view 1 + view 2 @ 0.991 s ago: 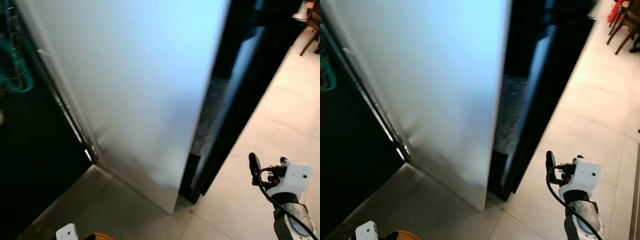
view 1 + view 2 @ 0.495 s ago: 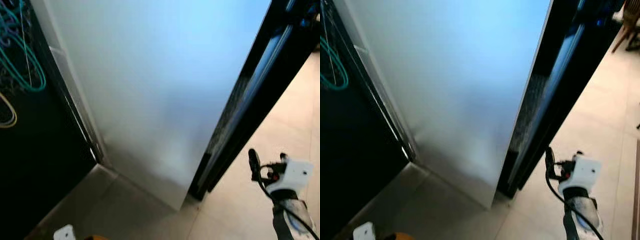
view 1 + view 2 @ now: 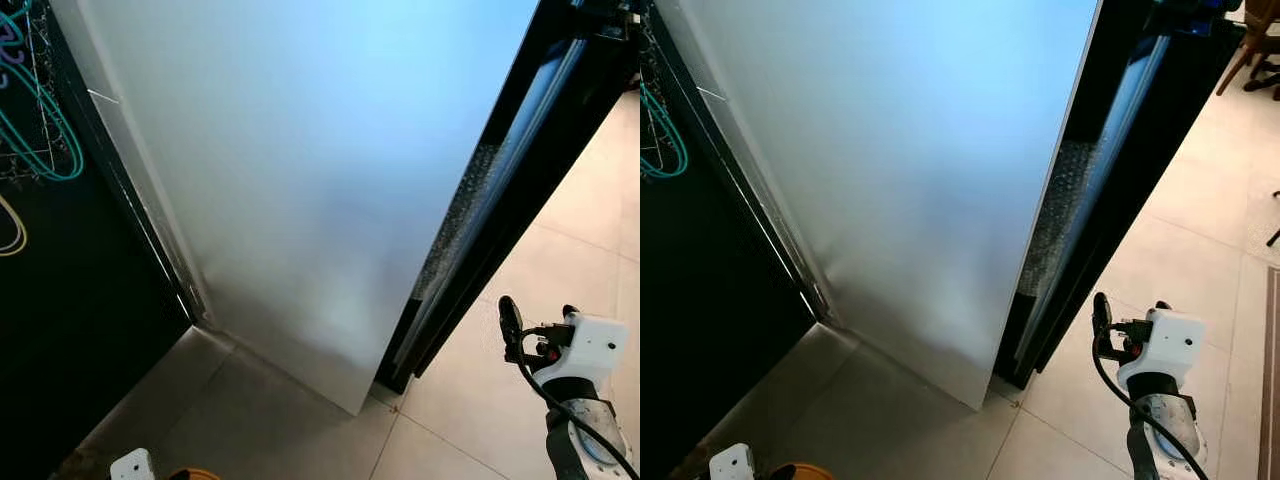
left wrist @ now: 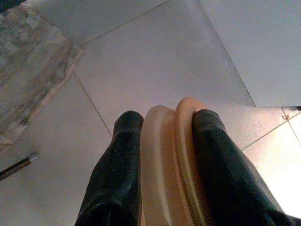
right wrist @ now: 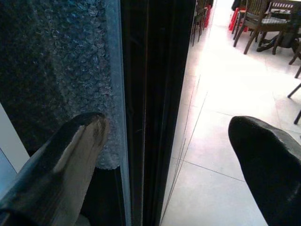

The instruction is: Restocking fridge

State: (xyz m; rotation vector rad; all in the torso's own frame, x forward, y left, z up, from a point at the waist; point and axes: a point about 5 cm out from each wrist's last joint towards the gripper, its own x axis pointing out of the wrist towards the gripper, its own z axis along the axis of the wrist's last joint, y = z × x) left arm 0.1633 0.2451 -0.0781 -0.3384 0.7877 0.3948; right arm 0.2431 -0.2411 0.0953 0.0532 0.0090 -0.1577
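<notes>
A: Which arm is nearer the fridge door [image 3: 480,215]?

B: The right gripper [image 5: 174,155]; its 2 fingers are spread wide, empty, just beside the door's upright dark edge.

A: And the left gripper [image 4: 162,141]?

B: Low by the fridge's white side [image 3: 320,170], clamped on an orange lid-like item [image 4: 171,165].

Pale fridge [image 3: 300,170] side; black door [image 3: 500,190] ajar
</notes>
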